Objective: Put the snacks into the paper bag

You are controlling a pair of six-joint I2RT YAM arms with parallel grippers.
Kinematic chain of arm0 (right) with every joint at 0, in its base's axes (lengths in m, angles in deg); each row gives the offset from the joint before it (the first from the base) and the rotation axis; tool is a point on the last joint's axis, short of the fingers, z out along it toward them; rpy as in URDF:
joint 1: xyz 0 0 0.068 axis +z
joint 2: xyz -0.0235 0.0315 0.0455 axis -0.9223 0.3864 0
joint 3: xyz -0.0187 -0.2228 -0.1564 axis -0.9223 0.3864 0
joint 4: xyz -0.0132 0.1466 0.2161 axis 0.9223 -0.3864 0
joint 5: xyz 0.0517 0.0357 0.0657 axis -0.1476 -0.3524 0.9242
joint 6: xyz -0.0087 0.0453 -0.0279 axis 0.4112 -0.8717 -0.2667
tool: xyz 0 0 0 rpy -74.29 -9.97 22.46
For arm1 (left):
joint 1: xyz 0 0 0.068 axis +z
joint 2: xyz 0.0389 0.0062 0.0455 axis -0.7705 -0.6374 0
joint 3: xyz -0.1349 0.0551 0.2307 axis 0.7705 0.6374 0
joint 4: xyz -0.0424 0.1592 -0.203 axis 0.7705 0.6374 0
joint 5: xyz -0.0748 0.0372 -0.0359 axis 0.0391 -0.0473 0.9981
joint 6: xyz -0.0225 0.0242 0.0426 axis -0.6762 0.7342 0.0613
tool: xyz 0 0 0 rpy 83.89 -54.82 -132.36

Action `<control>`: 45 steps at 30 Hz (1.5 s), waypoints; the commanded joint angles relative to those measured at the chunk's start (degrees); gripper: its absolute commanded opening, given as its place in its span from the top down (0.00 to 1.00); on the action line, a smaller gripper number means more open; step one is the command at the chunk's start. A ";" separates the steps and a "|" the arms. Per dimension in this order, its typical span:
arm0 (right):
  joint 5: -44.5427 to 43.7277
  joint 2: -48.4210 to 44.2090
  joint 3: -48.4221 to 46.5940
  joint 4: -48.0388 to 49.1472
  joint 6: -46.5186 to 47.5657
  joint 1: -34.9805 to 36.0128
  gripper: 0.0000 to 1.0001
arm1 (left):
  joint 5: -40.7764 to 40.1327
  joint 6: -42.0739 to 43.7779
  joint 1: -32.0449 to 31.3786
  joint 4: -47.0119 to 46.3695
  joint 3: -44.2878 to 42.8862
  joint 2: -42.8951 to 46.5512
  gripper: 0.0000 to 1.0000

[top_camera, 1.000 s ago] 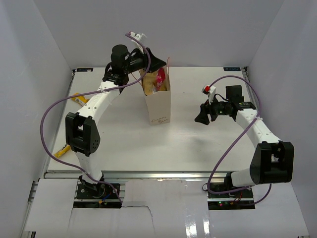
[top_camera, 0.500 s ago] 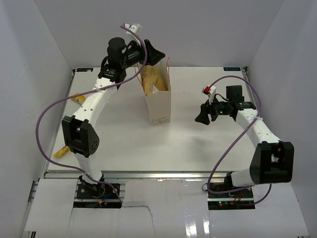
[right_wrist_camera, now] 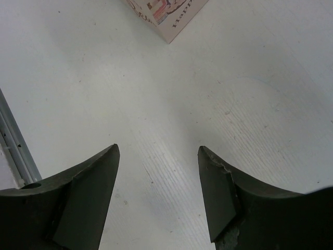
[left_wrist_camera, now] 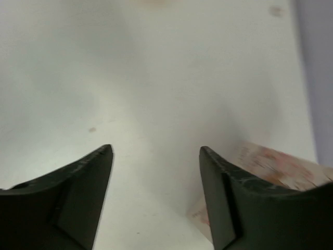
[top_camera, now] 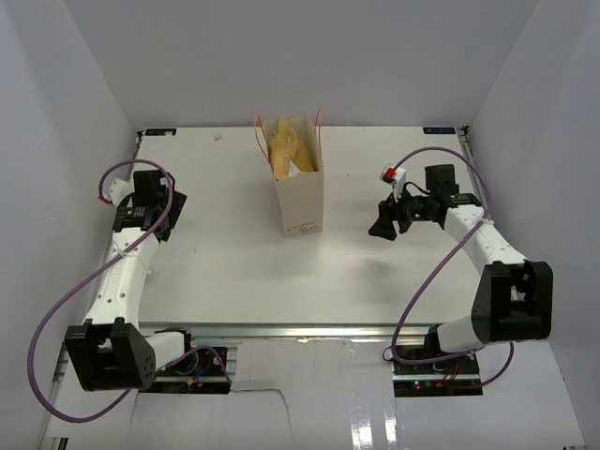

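Note:
The cream paper bag (top_camera: 302,197) stands upright mid-table with red cord handles. The crinkled brown-gold pouch (top_camera: 285,145) sticks out of its open top. My left gripper (top_camera: 161,221) is open and well above the table's left side, far from the bag. In the left wrist view a pale packet with reddish print (left_wrist_camera: 273,165) lies just beyond my right finger (left_wrist_camera: 223,198); nothing is between the jaws. My right gripper (top_camera: 382,223) is open and empty, right of the bag. The bag's lower corner (right_wrist_camera: 166,15) shows ahead of it in the right wrist view.
White walls close in the table on the left, back and right. The left arm's purple cable (top_camera: 56,319) loops beside the left edge. The metal rail (top_camera: 300,330) runs along the near edge.
My left arm has swung from above the bag's mouth down to the table's left side. The red packet seen at the bag's top earlier no longer shows. The right arm has barely moved.

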State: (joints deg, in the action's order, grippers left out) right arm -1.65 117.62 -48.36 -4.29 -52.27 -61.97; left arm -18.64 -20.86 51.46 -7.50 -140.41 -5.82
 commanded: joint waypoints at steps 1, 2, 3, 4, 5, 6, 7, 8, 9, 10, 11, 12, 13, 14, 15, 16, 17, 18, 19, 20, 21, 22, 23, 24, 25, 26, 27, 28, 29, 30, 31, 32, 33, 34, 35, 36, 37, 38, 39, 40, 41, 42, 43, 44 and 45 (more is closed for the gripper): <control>1.36 1.49 -2.38 -1.03 1.54 -0.20 0.32 | -15.85 -20.13 2.45 21.07 0.68 -1.03 0.20; 1.45 1.84 -2.73 -1.29 1.45 -0.20 0.32 | -17.26 -24.67 2.80 24.14 0.50 -2.18 0.15; 1.45 2.28 -3.25 -1.30 1.54 -0.20 0.32 | -18.84 -26.54 4.20 28.61 0.50 -3.75 0.08; 1.63 2.37 -3.52 -1.38 1.37 -0.20 0.32 | -18.42 -27.96 5.43 30.05 0.85 -5.25 0.06; 1.54 2.64 -3.78 -1.65 1.28 -0.20 0.32 | -17.64 -28.58 6.66 30.58 1.29 -8.31 0.06; 1.63 2.81 -4.05 -1.74 1.19 -0.20 0.32 | -17.02 -29.28 8.33 30.15 1.90 -9.65 0.06; 1.54 2.90 -4.40 -1.91 1.19 -0.20 0.32 | -17.45 -29.37 8.95 29.28 2.69 -10.70 0.05; 1.45 2.99 -4.49 -2.43 1.19 -0.20 0.32 | -17.71 -29.46 9.66 28.23 4.35 -12.45 0.05; 1.28 2.99 -4.75 -2.87 1.45 -0.20 0.32 | -17.72 -29.46 11.40 26.13 5.06 -13.17 0.05; 0.93 3.08 -5.19 -3.31 1.63 -0.20 0.32 | -17.37 -29.38 12.29 25.24 5.51 -13.70 0.05; 0.66 3.17 -5.37 -3.75 1.98 -0.20 0.32 | -17.28 -29.29 13.00 24.18 5.95 -14.14 0.05; 0.05 3.17 -5.45 -4.45 2.59 -0.20 0.32 | -17.19 -28.85 13.96 22.43 5.86 -14.49 0.05; -0.21 3.17 -5.72 -4.72 2.86 -0.20 0.32 | -17.28 -28.41 14.40 21.55 6.04 -14.41 0.06; -0.48 3.25 -5.81 -4.99 3.12 -0.20 0.32 | -17.36 -27.89 15.28 19.62 6.12 -14.40 0.07; -0.74 3.34 -5.81 -5.25 3.12 -0.20 0.32 | -17.28 -27.36 15.81 18.65 6.21 -14.32 0.07; -0.74 3.43 -6.16 -5.34 3.04 -0.20 0.32 | -16.67 -26.57 16.60 17.85 6.47 -14.49 0.07; -0.66 3.69 -6.33 -5.43 2.95 -0.20 0.32 | -15.79 -25.95 18.61 16.10 6.65 -14.75 0.07; -0.57 3.87 -6.60 -5.69 2.51 -0.20 0.32 | -14.74 -25.25 19.67 15.22 6.91 -15.54 0.08; -0.48 3.96 -6.77 -5.78 2.33 -0.20 0.32 | -13.34 -24.55 20.73 14.69 7.00 -15.90 0.08; -0.48 4.13 -7.03 -5.78 2.16 -0.20 0.32 | -12.80 -23.76 22.30 12.85 7.18 -16.25 0.09; -0.48 4.22 -7.12 -5.78 2.07 -0.20 0.32 | -12.53 -23.05 22.93 11.88 7.61 -16.51 0.10; -0.48 4.31 -7.30 -5.95 2.07 -0.20 0.32 | -12.44 -22.09 23.63 11.17 7.79 -16.86 0.11; -0.65 4.48 -7.48 -6.13 2.07 -0.20 0.32 | -11.83 -21.56 24.77 9.77 8.14 -17.21 0.12; -0.66 4.57 -7.56 -6.22 2.15 -0.20 0.32 | -11.57 -21.03 25.39 9.15 8.15 -17.57 0.12; -0.74 4.57 -7.56 -6.31 2.07 -0.20 0.32 | -11.39 -20.42 25.92 8.88 8.15 -18.35 0.13; -0.74 4.66 -7.65 -6.39 2.15 -0.20 0.32 | -10.69 -20.15 26.97 8.27 8.15 -18.79 0.14; -0.74 4.75 -7.74 -6.39 2.16 -0.20 0.32 | -10.42 -19.97 27.41 7.92 8.23 -19.15 0.16; -0.74 4.75 -7.74 -6.48 2.07 -0.20 0.32 | -10.07 -19.71 28.11 6.96 8.41 -19.59 0.17; -0.66 4.84 -7.83 -6.48 2.07 -0.20 0.32 | -9.46 -19.01 28.47 6.51 8.58 -19.68 0.19; -0.66 4.84 -7.83 -6.48 2.15 -0.20 0.32 | -9.28 -18.74 28.65 6.16 8.76 -19.77 0.23; -0.57 4.84 -7.92 -6.48 2.07 -0.20 0.32 | -9.02 -18.39 28.99 5.81 9.20 -19.94 0.24; -0.57 4.84 -8.00 -6.48 2.07 -0.20 0.32 | -8.84 -17.78 29.17 5.19 9.46 -20.03 0.26; -0.66 4.84 -8.00 -6.57 2.15 -0.20 0.32 | -8.49 -17.51 29.26 4.93 9.64 -20.03 0.29; -0.66 4.84 -8.09 -6.48 2.16 -0.20 0.32 | -8.40 -17.25 29.70 4.58 10.25 -20.03 0.32; -0.66 4.75 -8.01 -6.48 2.07 -0.20 0.32 | -8.31 -17.25 29.79 4.40 10.52 -20.12 0.35; -0.57 4.75 -8.09 -6.48 2.15 -0.20 0.32 | -8.14 -16.81 29.96 4.22 10.87 -20.03 0.38; -0.57 4.66 -8.09 -6.48 2.16 -0.20 0.32 | -7.96 -16.72 30.31 3.79 11.22 -20.03 0.46; -0.48 4.57 -8.18 -6.57 2.16 -0.20 0.32 | -7.70 -16.28 30.32 3.52 11.40 -19.77 0.52; -0.39 4.49 -8.18 -6.66 2.16 -0.20 0.32 | -7.09 -15.41 30.32 3.26 11.40 -19.51 0.57; -0.22 4.31 -8.27 -6.66 2.16 -0.20 0.32 | -6.56 -14.97 30.32 2.73 11.49 -19.24 0.68; -0.13 4.31 -8.35 -6.66 2.07 -0.20 0.32 | -6.03 -14.44 30.32 2.38 11.40 -18.89 0.73; 0.04 4.22 -8.53 -6.92 2.15 -0.20 0.32 | -5.33 -13.83 30.32 2.12 11.40 -18.19 0.78; 0.22 3.96 -8.88 -7.01 2.16 -0.20 0.32 | -3.50 -12.25 30.32 1.24 11.40 -17.66 0.83; 0.31 3.78 -9.06 -7.18 2.16 -0.20 0.32 | -2.35 -11.11 30.32 0.62 11.49 -17.13 0.93; 0.75 3.61 -9.32 -7.62 2.42 -0.20 0.32 | -0.94 -10.05 30.32 -0.08 11.66 -16.00 0.97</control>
State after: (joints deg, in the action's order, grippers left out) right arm -2.42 121.99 -54.79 -10.72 -50.43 -61.97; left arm -23.51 -34.50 81.47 -4.55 -129.11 -25.60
